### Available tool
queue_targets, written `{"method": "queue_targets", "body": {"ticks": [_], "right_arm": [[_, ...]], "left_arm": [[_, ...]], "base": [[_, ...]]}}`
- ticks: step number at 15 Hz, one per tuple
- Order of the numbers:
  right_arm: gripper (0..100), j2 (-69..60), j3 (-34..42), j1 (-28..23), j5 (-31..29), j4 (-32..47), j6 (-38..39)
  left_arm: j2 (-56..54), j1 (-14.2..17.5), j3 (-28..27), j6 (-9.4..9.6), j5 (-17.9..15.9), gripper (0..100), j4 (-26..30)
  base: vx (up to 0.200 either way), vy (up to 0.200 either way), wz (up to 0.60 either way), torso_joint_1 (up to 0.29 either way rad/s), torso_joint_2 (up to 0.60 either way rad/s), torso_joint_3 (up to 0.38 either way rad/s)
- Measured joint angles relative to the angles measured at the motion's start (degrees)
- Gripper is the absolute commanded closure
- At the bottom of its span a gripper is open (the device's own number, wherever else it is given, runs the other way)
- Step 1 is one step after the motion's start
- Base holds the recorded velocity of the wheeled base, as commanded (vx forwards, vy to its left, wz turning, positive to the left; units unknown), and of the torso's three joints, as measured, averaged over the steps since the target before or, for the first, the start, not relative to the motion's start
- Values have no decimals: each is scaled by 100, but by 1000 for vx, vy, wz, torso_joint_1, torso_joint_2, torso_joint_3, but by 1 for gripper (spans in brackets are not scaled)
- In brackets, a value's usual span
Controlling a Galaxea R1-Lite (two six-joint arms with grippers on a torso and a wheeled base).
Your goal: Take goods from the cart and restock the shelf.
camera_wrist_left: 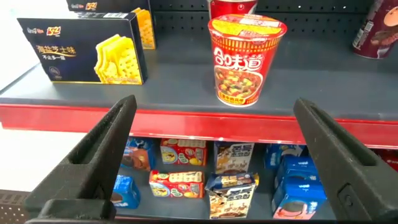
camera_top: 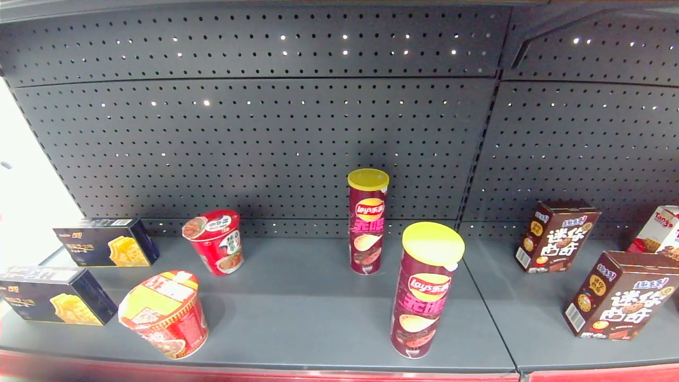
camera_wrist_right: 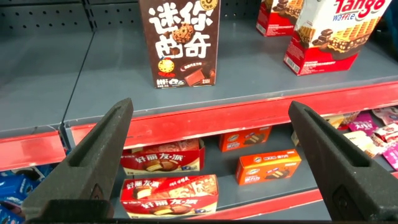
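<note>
On the grey shelf [camera_top: 297,313] stand two maroon chip cans with yellow lids, one at the back [camera_top: 367,221] and one near the front [camera_top: 426,289]. Left of them are two red noodle cups [camera_top: 165,314] [camera_top: 216,241] and two dark biscuit boxes [camera_top: 54,294] [camera_top: 107,241]. Brown cookie boxes [camera_top: 554,236] [camera_top: 618,294] stand at the right. My left gripper [camera_wrist_left: 214,158] is open, below the shelf's red front edge, facing the front noodle cup [camera_wrist_left: 246,59]. My right gripper [camera_wrist_right: 211,158] is open too, in front of a brown cookie box [camera_wrist_right: 180,40]. Nothing is between either pair of fingers.
A red-and-white wafer box [camera_top: 660,231] stands at the far right. Lower shelves hold several snack packs [camera_wrist_left: 205,183] and orange and red boxes [camera_wrist_right: 267,168]. The perforated back panel [camera_top: 265,138] closes the shelf behind. Open shelf floor lies between the noodle cups and the cans.
</note>
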Motion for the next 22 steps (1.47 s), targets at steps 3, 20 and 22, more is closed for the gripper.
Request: {"method": "queue_targets", "body": {"ticks": [3, 20, 22], "right_arm": [[0, 0, 2, 0, 13, -5, 2], [0, 2477, -2374, 986, 1606, -407, -1044], [0, 2827, -2454, 1625, 1658, -443, -1182]], "left_arm": [[0, 0, 0, 0, 0, 0, -1], [0, 0, 0, 0, 0, 0, 0], [0, 0, 0, 0, 0, 0, 0]], "base": [[0, 0, 0, 0, 0, 0], [0, 0, 0, 0, 0, 0], [0, 0, 0, 0, 0, 0]]}}
